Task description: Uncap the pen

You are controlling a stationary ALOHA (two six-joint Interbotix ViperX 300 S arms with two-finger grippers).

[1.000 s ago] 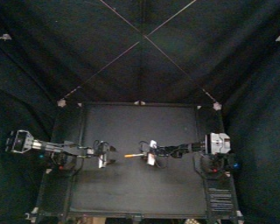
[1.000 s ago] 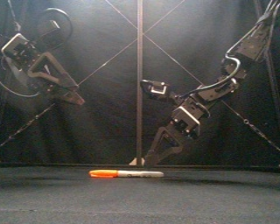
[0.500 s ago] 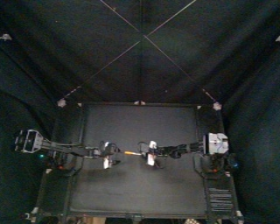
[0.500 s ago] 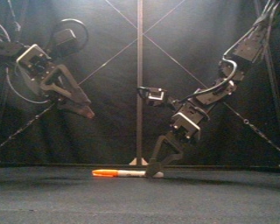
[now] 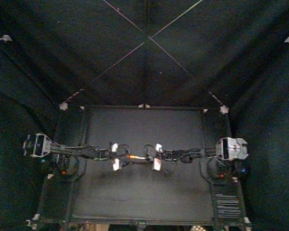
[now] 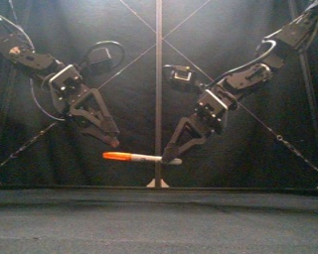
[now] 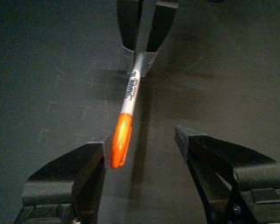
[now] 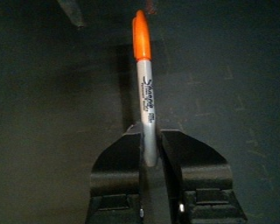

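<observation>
Right tool [image 8: 145, 133] is clamped on the pen [image 8: 143, 87], its two black jaws pressed to either side of the pale barrel at the end away from the cap [image 8: 140, 31]. Left tool [image 7: 136, 142] stands wide open and holds nothing. In the left wrist view the orange cap shows in the gap between its spread jaws. Seen from the front, the pen hangs level in the air, well above the surface [image 6: 159, 218]. Its cap end points toward the left arm, and the left tool's tips sit just above the cap, not closed on it.

Half a second ago the pen lay flat on the surface with the right tool's tips down at its pale end. Now it is lifted clear. The left arm, then higher and farther out to its side, has come down and in toward the cap.

The pen is a slim, straight cylinder with a smooth white-grey barrel that has dark print along it. Its glossy orange cap narrows slightly toward the tip. The surface is flat, matt black.
</observation>
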